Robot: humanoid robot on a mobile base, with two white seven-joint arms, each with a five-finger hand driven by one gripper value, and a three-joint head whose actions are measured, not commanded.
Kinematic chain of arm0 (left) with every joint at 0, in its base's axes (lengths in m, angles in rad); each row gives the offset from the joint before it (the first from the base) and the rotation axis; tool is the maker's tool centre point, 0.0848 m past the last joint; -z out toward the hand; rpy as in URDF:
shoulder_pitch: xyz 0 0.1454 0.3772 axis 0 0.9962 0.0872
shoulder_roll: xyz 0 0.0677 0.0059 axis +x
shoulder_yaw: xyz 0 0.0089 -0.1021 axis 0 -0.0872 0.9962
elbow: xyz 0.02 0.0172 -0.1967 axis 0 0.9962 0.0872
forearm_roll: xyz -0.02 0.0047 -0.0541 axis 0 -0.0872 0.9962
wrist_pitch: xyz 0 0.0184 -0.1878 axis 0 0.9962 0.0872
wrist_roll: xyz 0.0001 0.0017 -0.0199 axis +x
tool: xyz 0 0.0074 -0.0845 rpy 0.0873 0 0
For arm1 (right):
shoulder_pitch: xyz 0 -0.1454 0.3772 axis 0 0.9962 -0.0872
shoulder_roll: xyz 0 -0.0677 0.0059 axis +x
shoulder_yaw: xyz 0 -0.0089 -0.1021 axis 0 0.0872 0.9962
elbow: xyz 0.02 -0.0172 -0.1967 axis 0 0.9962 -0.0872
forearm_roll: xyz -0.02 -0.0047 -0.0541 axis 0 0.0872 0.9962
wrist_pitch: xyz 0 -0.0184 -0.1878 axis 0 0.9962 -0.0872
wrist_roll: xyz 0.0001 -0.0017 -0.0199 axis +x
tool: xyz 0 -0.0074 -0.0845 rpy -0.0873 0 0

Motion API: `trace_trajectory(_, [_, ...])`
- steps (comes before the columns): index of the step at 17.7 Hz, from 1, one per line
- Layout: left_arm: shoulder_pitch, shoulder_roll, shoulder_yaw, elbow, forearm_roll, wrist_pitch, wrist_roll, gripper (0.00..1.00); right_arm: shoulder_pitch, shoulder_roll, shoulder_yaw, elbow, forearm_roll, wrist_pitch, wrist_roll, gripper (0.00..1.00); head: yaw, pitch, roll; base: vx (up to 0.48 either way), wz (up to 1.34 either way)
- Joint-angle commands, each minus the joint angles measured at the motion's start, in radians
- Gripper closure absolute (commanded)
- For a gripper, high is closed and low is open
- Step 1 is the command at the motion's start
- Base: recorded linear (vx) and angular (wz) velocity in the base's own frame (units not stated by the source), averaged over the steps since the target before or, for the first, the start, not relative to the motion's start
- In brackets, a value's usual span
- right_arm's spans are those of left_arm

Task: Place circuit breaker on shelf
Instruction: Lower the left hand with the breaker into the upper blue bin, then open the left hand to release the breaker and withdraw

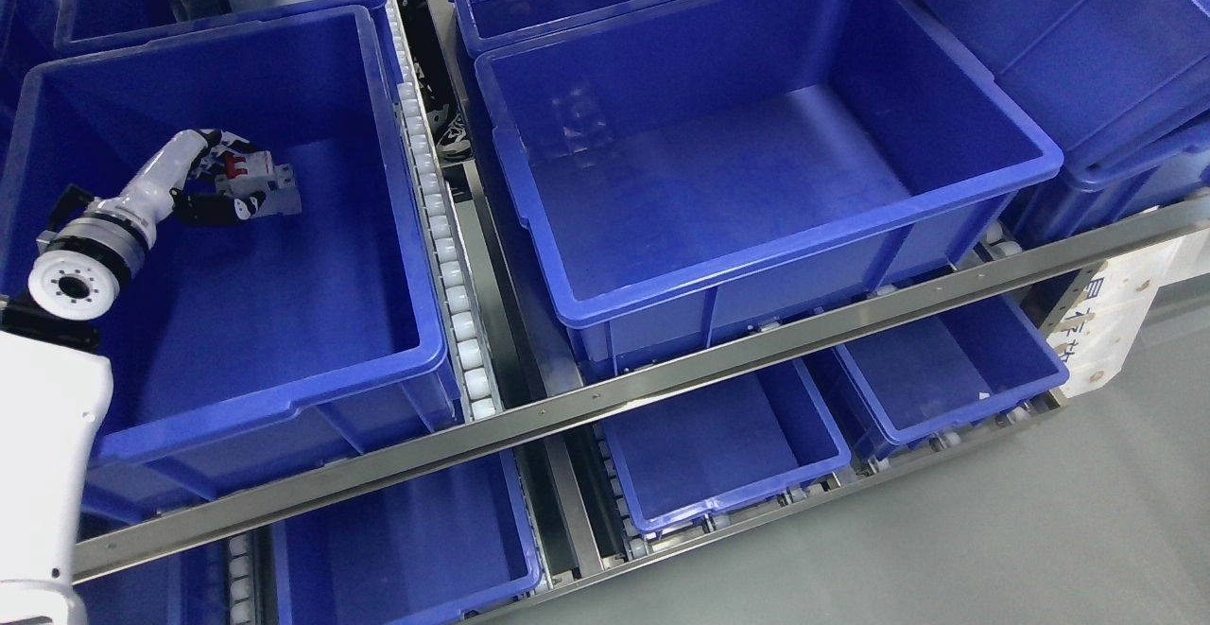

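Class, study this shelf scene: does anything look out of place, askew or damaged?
Nothing stands out. The blue bins sit intact on the shelf, and the left hand holds the circuit breaker inside the left bin.

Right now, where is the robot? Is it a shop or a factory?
Probably a factory storeroom or warehouse. Big blue bins sit in rows on a metal shelf with white rollers between them, and more bins sit below. The left hand holds a circuit breaker over one bin.

The left arm (43, 436) is white and smooth. Its wrist (80, 270) has a silver ring and a round white cap with small holes. The hand (203, 181) is white with black fingers.
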Motion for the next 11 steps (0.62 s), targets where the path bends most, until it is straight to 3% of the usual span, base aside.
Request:
trace_trajectory(1, [-0.004,0.007,-0.034,0.113,-0.006,0.008,0.002,0.26,0.000,-0.017,0.020,0.000,0.000,0.066,0.001,0.00,0.0000,0.000,0.000,0.000,0.00])
trace_trajectory(4, [-0.016,0.006,0.007,0.098,-0.004,0.001,0.014,0.04,0.000,-0.017,0.020,0.000,0.000,0.066,0.001,0.00,0.0000,0.000,0.000,0.000,0.00])
trace_trajectory(6, [-0.038,0.001,0.073,0.003,0.002,0.006,0.021,0.02,0.000,-0.017,0.020,0.000,0.000,0.066,0.001,0.00,0.0000,0.000,0.000,0.000,0.00])
trace_trajectory(7, [-0.068,-0.009,0.169,-0.034,0.005,0.006,0.059,0.01,0.000,-0.017,0.020,0.000,0.000,0.066,0.001,0.00,0.0000,0.000,0.000,0.000,0.00])
trace_trajectory(9, [-0.149,-0.131,0.422,-0.053,0.034,-0.003,0.245,0.01,0.000,-0.017,0.020,0.000,0.000,0.066,0.001,0.00,0.0000,0.000,0.000,0.000,0.00])
trace_trajectory(11, [-0.154,-0.233,0.603,-0.120,0.144,-0.060,0.308,0.00,0.000,-0.017,0.020,0.000,0.000,0.066,0.001,0.00,0.0000,0.000,0.000,-0.002,0.01])
